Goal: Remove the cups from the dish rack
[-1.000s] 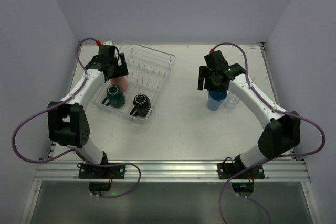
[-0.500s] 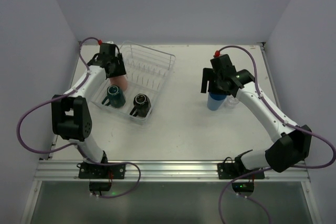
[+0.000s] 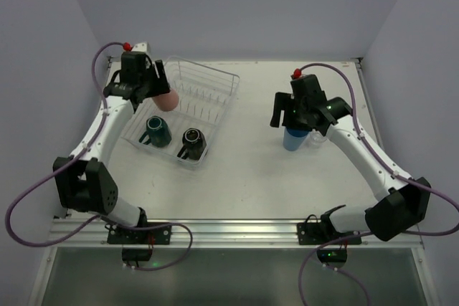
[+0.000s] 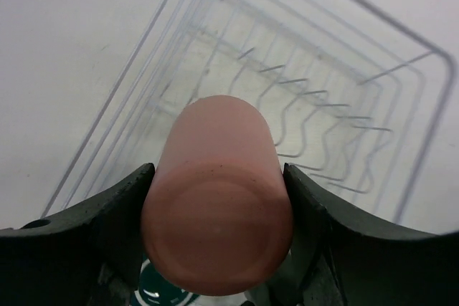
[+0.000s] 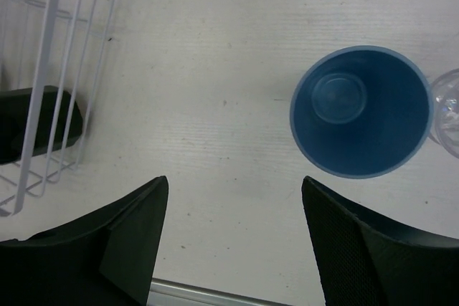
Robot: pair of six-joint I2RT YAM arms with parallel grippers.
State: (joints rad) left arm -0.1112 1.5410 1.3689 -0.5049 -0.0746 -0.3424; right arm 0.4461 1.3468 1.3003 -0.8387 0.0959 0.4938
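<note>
two cups out: the blue cup [image 5: 358,109] stands upright on the table [image 3: 244,170], well to the right of the rack [image 3: 204,102], with a clear glass [image 5: 448,116] just beside it.
one cup in hand: the pink cup [image 3: 168,99] is clamped between the jaws of the left gripper [image 4: 219,177], with its base toward the wrist camera.
pink cup position: over the far left part of the rack and, judging by the wrist view, clear of the prongs. it is not yet over bare table.
two in the rack: the teal mug [image 3: 156,132] and the black mug [image 3: 192,142] sit side by side at the near end, the teal one on the left.
right gripper [image 5: 235,191]: the jaws are spread wide and hold nothing. it hangs above the table just left of the blue cup.
progress: roughly halfway, as a judgement. two pieces are set down, one is in transit and two are untouched.
what is left: set the pink cup on the table, then take out both mugs.
caution: the black mug's handle could snag on a prong.
</note>
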